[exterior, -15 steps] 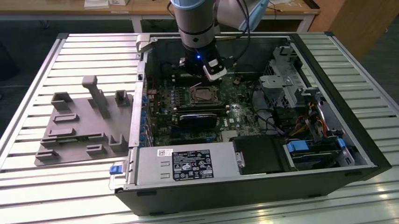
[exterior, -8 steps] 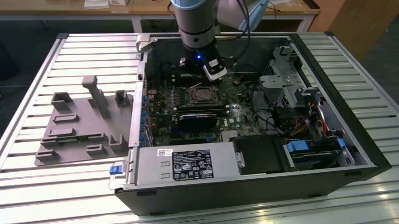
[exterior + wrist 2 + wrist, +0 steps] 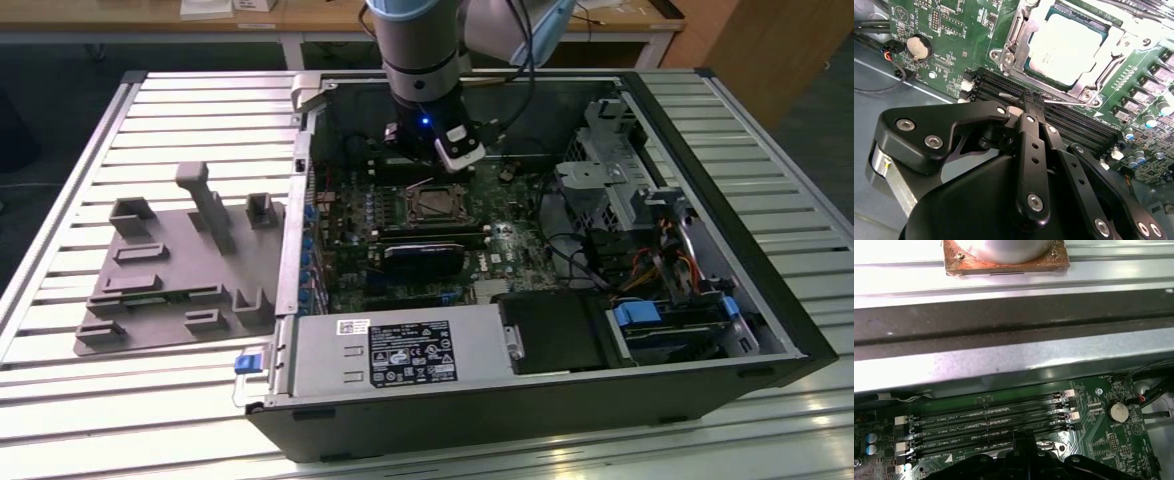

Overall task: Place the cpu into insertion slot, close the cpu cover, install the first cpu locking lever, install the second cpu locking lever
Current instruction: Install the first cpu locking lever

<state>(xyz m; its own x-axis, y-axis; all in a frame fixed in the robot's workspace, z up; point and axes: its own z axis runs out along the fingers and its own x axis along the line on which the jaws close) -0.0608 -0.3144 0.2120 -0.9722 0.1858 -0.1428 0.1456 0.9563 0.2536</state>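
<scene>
1. Fingertips [image 3: 1035, 102] of the gripper [image 3: 1031, 101] are drawn tight together with no gap in the second wrist view. They meet right at a thin wire locking lever [image 3: 1059, 100], which runs out on either side of them.
2. Under the tips lie the long black memory slots [image 3: 1079, 125], in parallel rows on the green motherboard [image 3: 969, 30].
3. Just beyond those rows sits the cpu [image 3: 1071, 47], its pale metal top flat in the insertion slot [image 3: 410, 204]. The cpu cover [image 3: 1019, 27] is folded down around its edges.
4. Farther out on the board is a round coin cell [image 3: 919, 47].
5. In the upper centre of the exterior view the arm [image 3: 420, 50] reaches down into the open computer case [image 3: 721, 200], and the socket lies just below the gripper in that frame.
6. A grey fixture [image 3: 174, 270] rests on the slatted table [image 3: 80, 150] at the exterior view's left.
</scene>
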